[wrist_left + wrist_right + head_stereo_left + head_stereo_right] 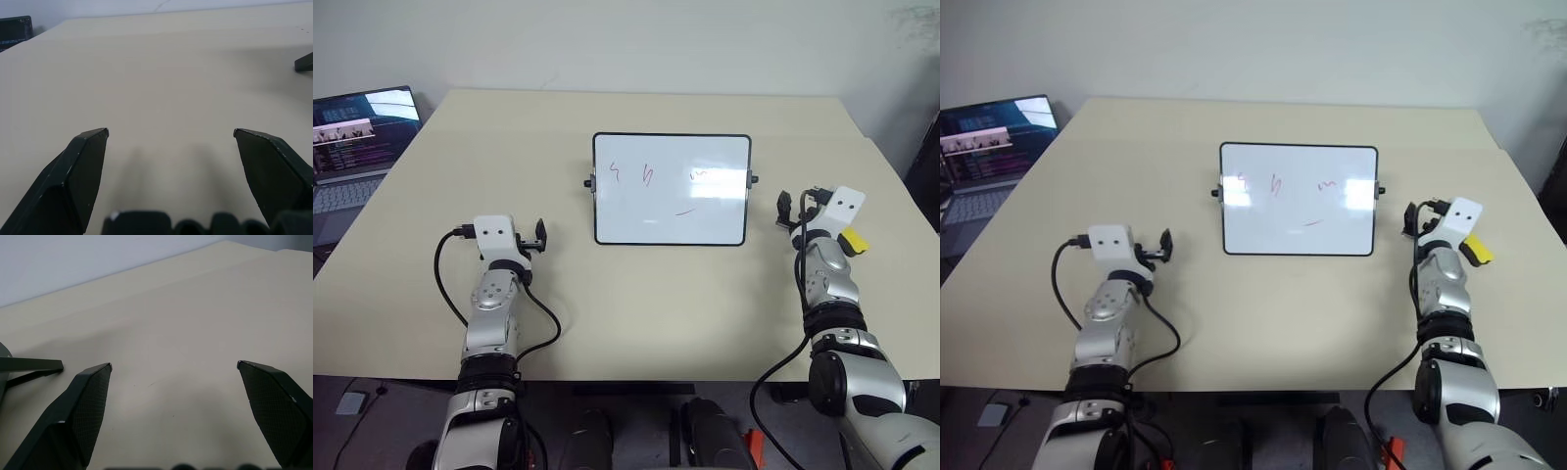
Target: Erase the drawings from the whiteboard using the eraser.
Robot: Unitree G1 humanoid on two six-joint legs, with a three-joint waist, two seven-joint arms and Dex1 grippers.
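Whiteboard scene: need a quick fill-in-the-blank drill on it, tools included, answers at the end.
1. The drawings on the whiteboard are in ____ marker.
2. The yellow eraser lies beside the ____ tool.
3. The left tool has its fingers spread ____, with nothing between them.
4. At the table's left edge sits a ____ with its screen on.

Missing words: red; right; open; laptop

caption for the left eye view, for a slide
Both open tools, left and right, flank the whiteboard with red drawings; the yellow eraser lies beside the right arm.
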